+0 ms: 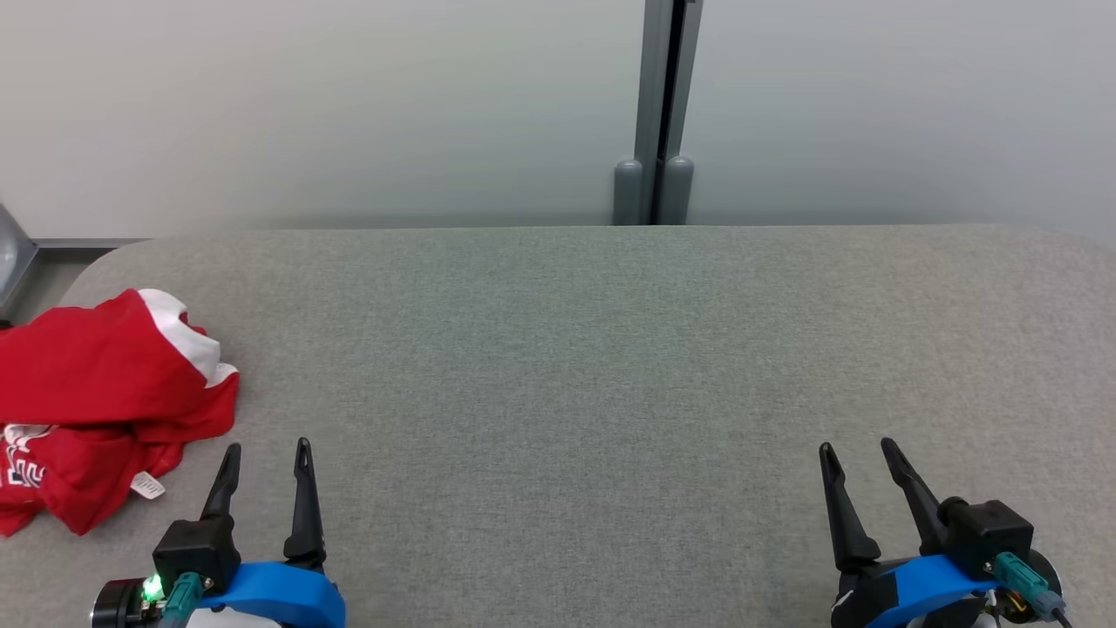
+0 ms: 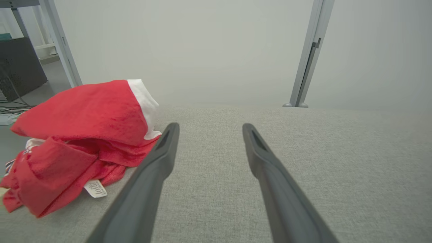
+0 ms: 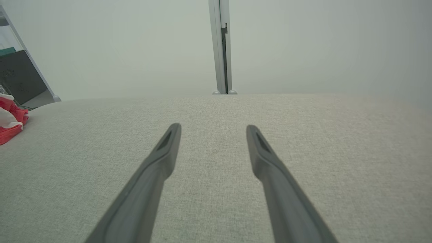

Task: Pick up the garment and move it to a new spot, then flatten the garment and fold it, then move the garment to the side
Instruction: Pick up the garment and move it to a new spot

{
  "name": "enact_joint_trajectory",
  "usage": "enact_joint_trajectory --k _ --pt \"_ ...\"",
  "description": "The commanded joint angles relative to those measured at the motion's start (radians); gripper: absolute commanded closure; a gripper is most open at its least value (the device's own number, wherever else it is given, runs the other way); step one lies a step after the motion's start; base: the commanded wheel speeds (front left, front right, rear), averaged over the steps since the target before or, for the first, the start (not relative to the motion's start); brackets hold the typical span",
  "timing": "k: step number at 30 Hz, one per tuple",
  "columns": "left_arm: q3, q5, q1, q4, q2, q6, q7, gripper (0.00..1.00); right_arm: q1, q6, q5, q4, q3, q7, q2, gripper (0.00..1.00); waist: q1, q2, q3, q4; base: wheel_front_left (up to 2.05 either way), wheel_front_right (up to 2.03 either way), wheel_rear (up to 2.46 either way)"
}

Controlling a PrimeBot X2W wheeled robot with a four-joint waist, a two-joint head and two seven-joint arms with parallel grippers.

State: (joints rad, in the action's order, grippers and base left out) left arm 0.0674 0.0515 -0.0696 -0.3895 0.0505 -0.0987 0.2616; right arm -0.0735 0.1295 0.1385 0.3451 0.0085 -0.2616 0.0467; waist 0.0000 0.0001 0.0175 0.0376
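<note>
Garment (image 1: 96, 384) lies crumpled — seemingly a jersey — near spread left gripper (image 1: 267, 447).

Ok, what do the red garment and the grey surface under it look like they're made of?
The garment: soft matte knit, likely cotton or polyester jersey; it crumples in loose folds and has a sewn-in label. The surface: grey woven-looking textile covering, matte, with a fine heathered grain; what lies beneath can't be seen.
</note>
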Motion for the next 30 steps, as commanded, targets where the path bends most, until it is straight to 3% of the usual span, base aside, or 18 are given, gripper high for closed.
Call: enact_joint_trajectory --k 1,30 --pt "0.005 0.003 -0.015 0.003 0.001 0.001 0.005 0.00 0.006 0.002 -0.001 -0.001 0.000 -0.005 0.007 0.00 0.0000 -0.0001 0.002 0.010 0.00 0.00 0.00" --pt "0.078 -0.004 -0.001 0.050 0.005 0.021 0.004 0.00 0.009 0.002 -0.011 -0.015 0.007 -0.004 0.006 0.00 0.0000 -0.0001 0.025 0.345 0.00 0.00 0.00"
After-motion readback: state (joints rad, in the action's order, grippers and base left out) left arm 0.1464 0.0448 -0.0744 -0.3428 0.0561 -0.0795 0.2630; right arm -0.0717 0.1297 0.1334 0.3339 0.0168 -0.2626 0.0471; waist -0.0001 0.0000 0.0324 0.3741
